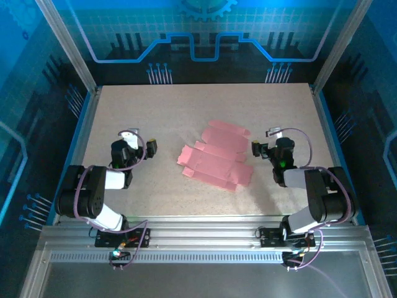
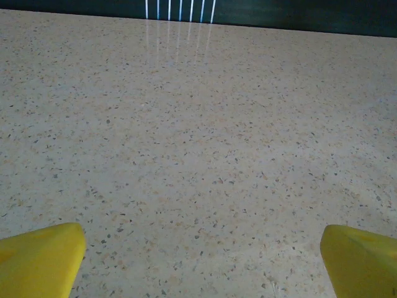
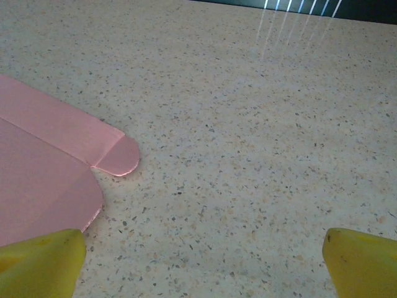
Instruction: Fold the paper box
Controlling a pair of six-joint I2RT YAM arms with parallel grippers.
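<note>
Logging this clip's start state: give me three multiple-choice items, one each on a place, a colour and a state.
1. Where does the paper box lie?
A. Hanging off the near edge
B. On the table, between the left gripper and the right gripper
C. In the far left corner

2. What colour is it?
A. White
B. Green
C. Pink

3. What state is it in?
A. A flat, unfolded sheet
B. A closed box
C. A crumpled ball

Key:
1 B: the top view shows it mid-table between the arms.
2 C: it is pink in the top and right wrist views.
3 A: its flaps lie spread on the surface.
</note>
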